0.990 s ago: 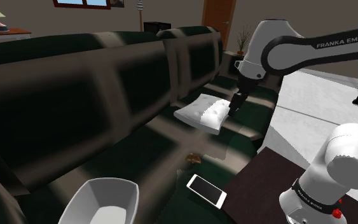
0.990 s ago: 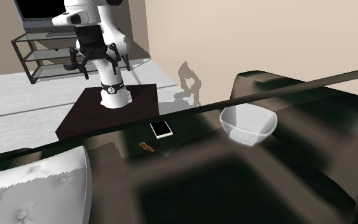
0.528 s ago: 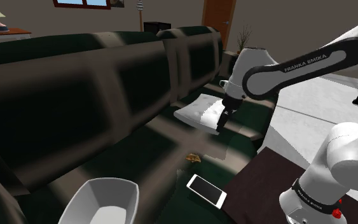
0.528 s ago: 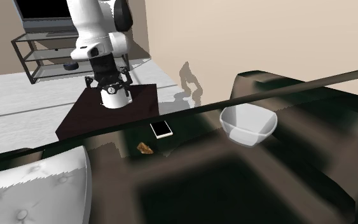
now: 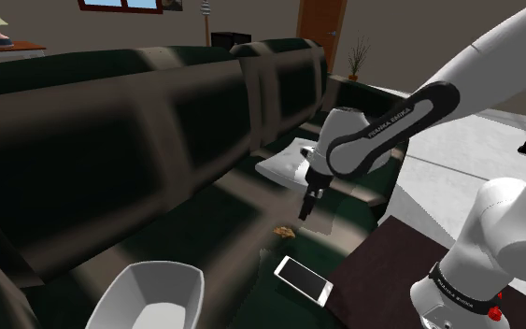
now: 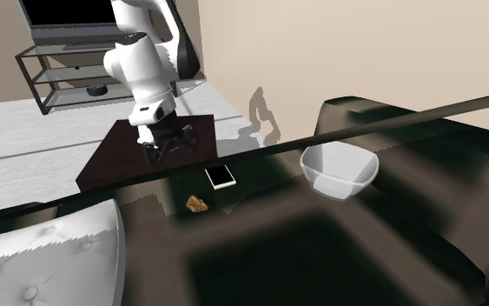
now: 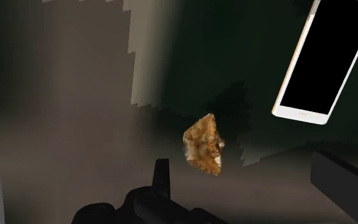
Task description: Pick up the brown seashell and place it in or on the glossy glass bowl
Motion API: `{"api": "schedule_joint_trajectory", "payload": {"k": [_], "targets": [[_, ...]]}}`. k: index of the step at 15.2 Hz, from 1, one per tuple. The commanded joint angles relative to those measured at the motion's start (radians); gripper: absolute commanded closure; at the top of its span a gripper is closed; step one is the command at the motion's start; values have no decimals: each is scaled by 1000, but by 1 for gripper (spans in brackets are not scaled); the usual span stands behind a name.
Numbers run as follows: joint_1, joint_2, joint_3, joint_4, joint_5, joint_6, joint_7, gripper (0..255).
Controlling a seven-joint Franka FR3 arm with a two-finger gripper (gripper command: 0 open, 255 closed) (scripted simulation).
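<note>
- Brown seashell (image 5: 285, 229) (image 6: 198, 202) (image 7: 203, 144), mottled tan and rough, lies on the seat of a dark green-black sofa (image 5: 205, 210) (image 6: 320, 252), near the seat's front edge.
- My pincer (image 5: 305, 207) (image 6: 168, 149) (image 7: 241, 167) is all black and released, its two fingers standing well apart with nothing between them touching either one.
- My pincer hangs over the seat close to the shell, pointing down at it. In the wrist view the shell sits just ahead of the fingers, nearer one of them, and clear of both.
- White phone (image 5: 303, 278) (image 6: 221, 176) (image 7: 323, 60) with a black screen lies flat at the seat's front edge, near the shell but apart from it.
- White, glossy bowl (image 5: 139, 280) (image 6: 342, 184) with squarish rounded sides stands upright on the same seat, well apart from the shell, farther along the sofa beyond the phone.
- White tufted cushion (image 5: 284, 164) (image 6: 42, 252) rests on the seat toward the opposite end, on the other side of the shell from the bowl.
- My white arm reaches out from a dark box stand (image 5: 373, 271) (image 6: 121, 152) that stands just beside the sofa's front edge.
</note>
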Motion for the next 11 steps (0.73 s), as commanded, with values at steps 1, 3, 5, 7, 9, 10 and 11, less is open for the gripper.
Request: {"api": "schedule_joint_trajectory", "payload": {"k": [1, 3, 5, 7, 9, 10, 11], "targets": [[37, 90, -6, 25, 75, 65, -89, 0], [68, 177, 1, 53, 172, 121, -191, 0], [80, 263, 28, 88, 276, 166, -300, 0], [74, 298, 45, 98, 313, 190, -329, 0], [69, 334, 61, 110, 350, 214, -358, 0], [66, 352, 69, 117, 369, 225, -373, 0], [63, 370, 78, 124, 387, 236, -389, 0]]}}
